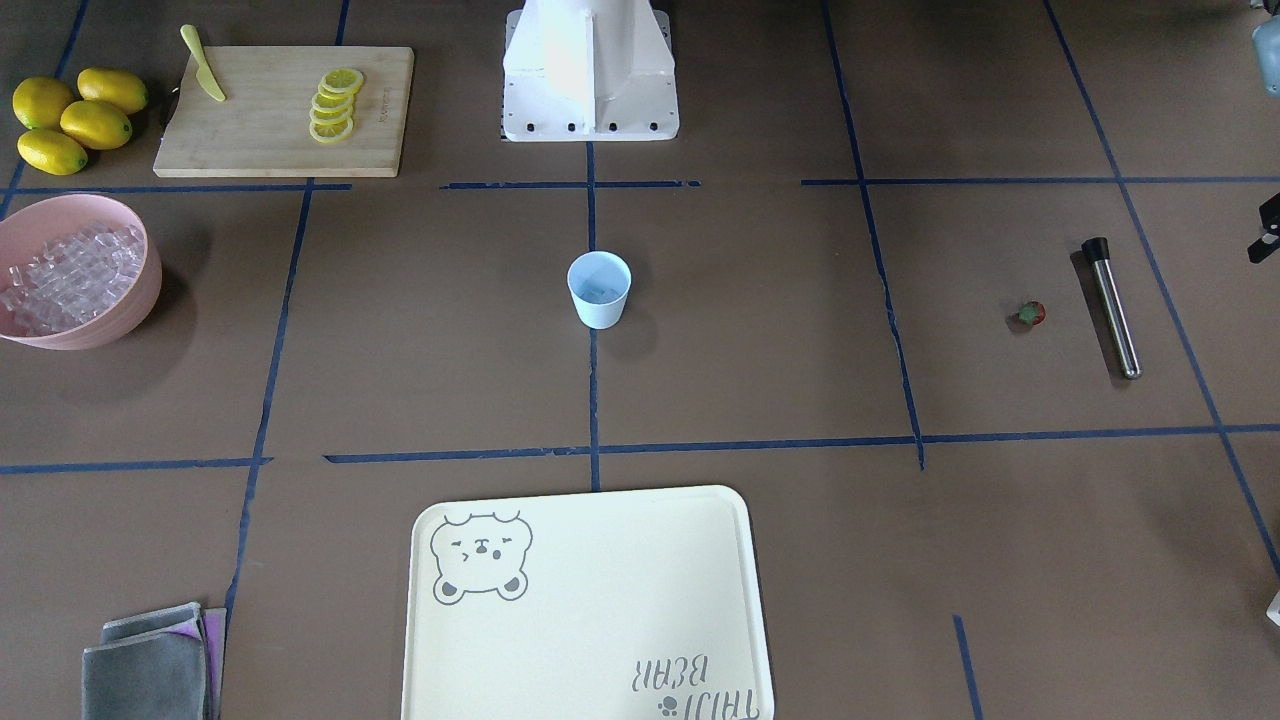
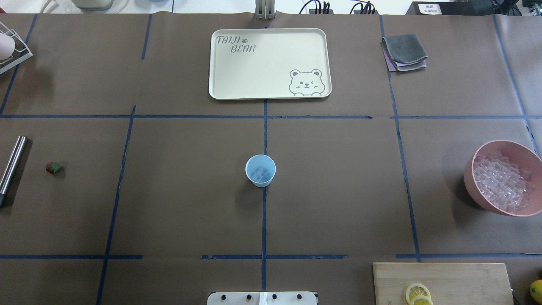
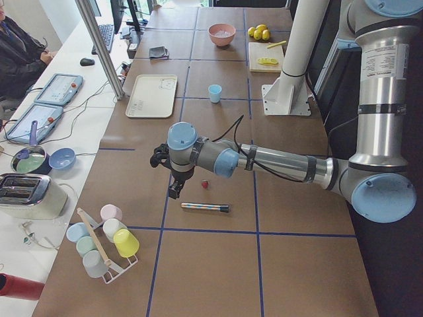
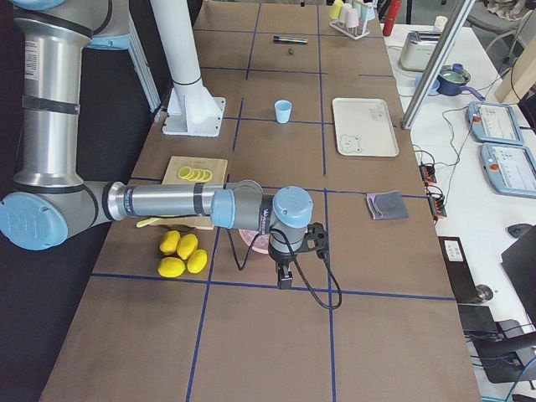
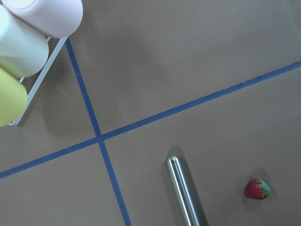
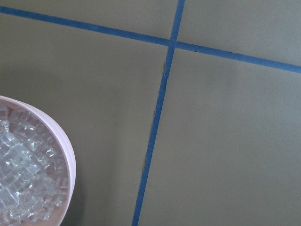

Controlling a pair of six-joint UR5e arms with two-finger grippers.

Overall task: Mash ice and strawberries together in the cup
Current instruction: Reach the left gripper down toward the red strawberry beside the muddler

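Starting nearest the robot, a wooden board with lemon slices is seen at the near right edge. Further out, on the centre line, the cup stands upright, and a few cubes of the ice are seen at its bottom. The bulk of the cubes lies in the pink bowl, well apart to the right. On the left side the strawberry lies on the bare table, near a steel muddler and well apart from the cup. Farthest out, a cream tray and folded cloths are set.

The left gripper is held above the table near the strawberry and the muddler, both of which are caught by its wrist camera. The right gripper is held near the pink bowl. Both are shown in the side views only, with the fingers wide open and nothing held.

The ice step is judged done or partly done, and the strawberry step is judged to be in hand; nothing has been mashed. For the next move the left gripper would have to be lowered over the strawberry, closed gently on so small a thing, and carried over the cup's rim. The muddler would be needed only afterwards.
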